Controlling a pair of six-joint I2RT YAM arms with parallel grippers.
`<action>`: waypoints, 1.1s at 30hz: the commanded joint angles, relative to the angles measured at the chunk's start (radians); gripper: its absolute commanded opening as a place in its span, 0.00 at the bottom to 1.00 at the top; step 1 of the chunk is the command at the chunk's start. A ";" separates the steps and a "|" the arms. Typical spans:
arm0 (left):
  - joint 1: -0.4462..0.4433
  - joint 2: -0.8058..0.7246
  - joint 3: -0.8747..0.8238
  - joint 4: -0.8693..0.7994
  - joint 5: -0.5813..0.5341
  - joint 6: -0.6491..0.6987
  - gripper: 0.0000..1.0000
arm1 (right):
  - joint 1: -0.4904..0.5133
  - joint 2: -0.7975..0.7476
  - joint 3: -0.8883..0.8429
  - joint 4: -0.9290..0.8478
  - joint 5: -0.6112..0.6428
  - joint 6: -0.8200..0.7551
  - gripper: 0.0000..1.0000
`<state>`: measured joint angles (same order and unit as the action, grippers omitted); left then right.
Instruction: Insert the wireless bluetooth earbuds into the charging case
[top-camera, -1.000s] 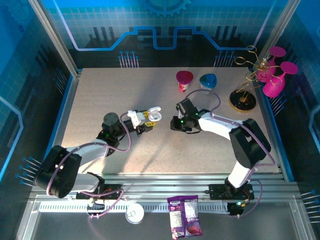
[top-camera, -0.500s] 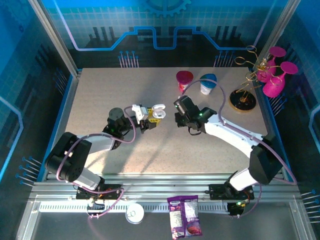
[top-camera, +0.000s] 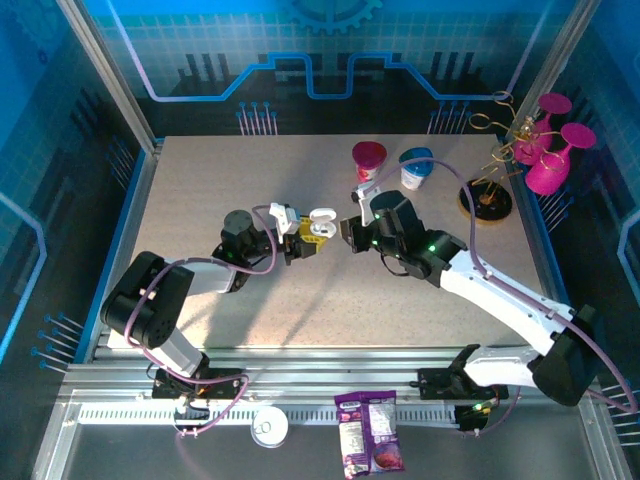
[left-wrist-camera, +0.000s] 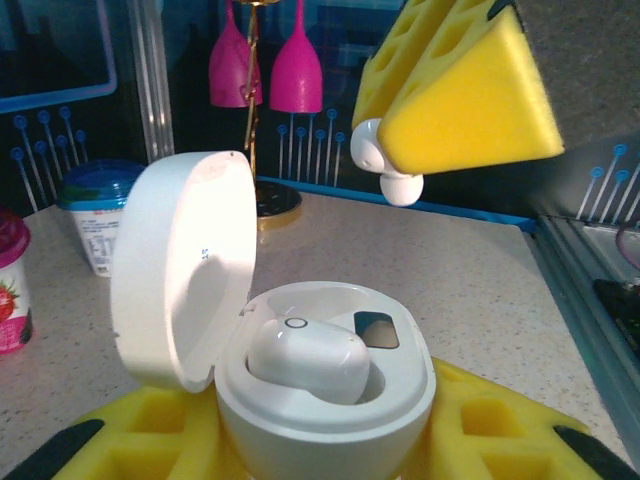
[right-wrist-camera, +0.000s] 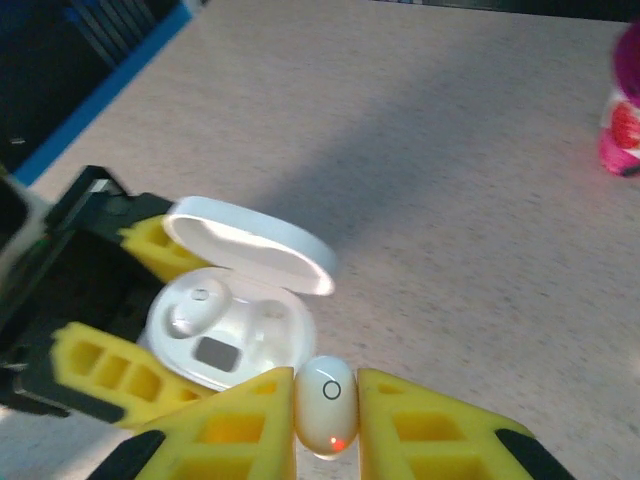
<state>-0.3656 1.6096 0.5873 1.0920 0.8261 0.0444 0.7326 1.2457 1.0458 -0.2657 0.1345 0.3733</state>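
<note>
**Second bud poised at the open case**

Top view first. My left gripper (top-camera: 303, 240) has the charging case (top-camera: 321, 224) out over the middle of the table (top-camera: 200, 180). The right gripper (top-camera: 350, 232) faces it from 3 o'clock, almost nose to nose. I read that as one arm offering the case up so the other can feed it.

Now the left wrist view. The jaws are partly closed, with the yellow pads pinching the case's base from both sides. The lid (left-wrist-camera: 180, 275) is swung up at 9 o'clock, which leaves the wells facing upward and reachable. A seated earbud (left-wrist-camera: 305, 360) lies in one well. At 1 o'clock above it hangs the loose earbud (left-wrist-camera: 385, 165), peeking out under the other arm's pad and clear of the case.

Over to the right wrist view. These jaws are drawn nearly together, nipping the loose earbud between the pad tips, a small red light glowing on it. The case sits at 10 o'clock from the bud, near but not touching. The free well beside the seated bud looks like my target, and I judge the angle will need care going in.
</note>
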 joint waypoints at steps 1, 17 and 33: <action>0.002 0.006 0.027 0.063 0.088 -0.047 0.24 | 0.012 -0.014 -0.022 0.131 -0.136 -0.055 0.19; 0.004 0.014 0.019 0.184 0.139 -0.150 0.23 | 0.010 0.031 -0.056 0.132 -0.141 -0.074 0.18; 0.004 0.014 0.016 0.174 0.138 -0.133 0.23 | -0.018 -0.044 -0.061 0.134 -0.211 -0.049 0.40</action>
<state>-0.3656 1.6196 0.5884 1.2198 0.9405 -0.1055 0.7296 1.2514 0.9936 -0.1467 -0.0307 0.3012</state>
